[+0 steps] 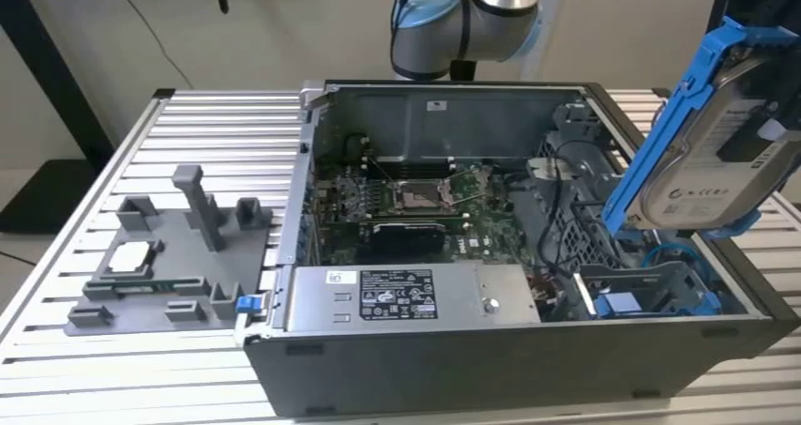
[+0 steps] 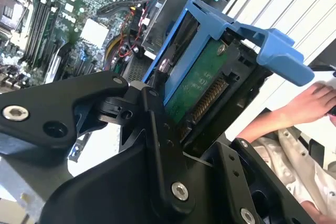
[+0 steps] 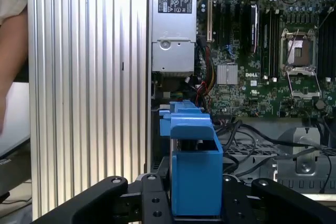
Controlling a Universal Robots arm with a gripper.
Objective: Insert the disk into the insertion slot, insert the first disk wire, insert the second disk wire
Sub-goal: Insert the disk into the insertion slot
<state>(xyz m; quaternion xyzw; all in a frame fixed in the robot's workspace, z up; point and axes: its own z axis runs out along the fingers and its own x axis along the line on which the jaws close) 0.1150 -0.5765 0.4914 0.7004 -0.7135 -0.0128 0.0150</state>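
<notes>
In the exterior view the disk (image 1: 707, 162), silver-grey with a white label in a bright blue carrier, hangs tilted on edge above the open case's right side. My gripper (image 3: 195, 195) is shut on it, a black finger (image 3: 102, 198) on each side of the blue carrier (image 3: 191, 156). The second wrist view shows the disk's green circuit-board side (image 2: 197, 90) and my gripper (image 2: 176, 129) clamped at its end. The insertion slot (image 1: 651, 289), a grey bay with blue tabs, lies below the disk in the case's near right corner. Black cables (image 1: 564, 195) and a blue one (image 1: 663, 251) run beside it; which are the disk wires I cannot tell.
A long grey box with a sticker (image 1: 400, 295) lies along the case's front, with the motherboard (image 1: 414, 200) behind it. A grey tray of moulded holders (image 1: 163, 256) sits on the slatted table (image 1: 225, 125) at the exterior view's left. A person's hand (image 2: 310, 103) is well away from the disk.
</notes>
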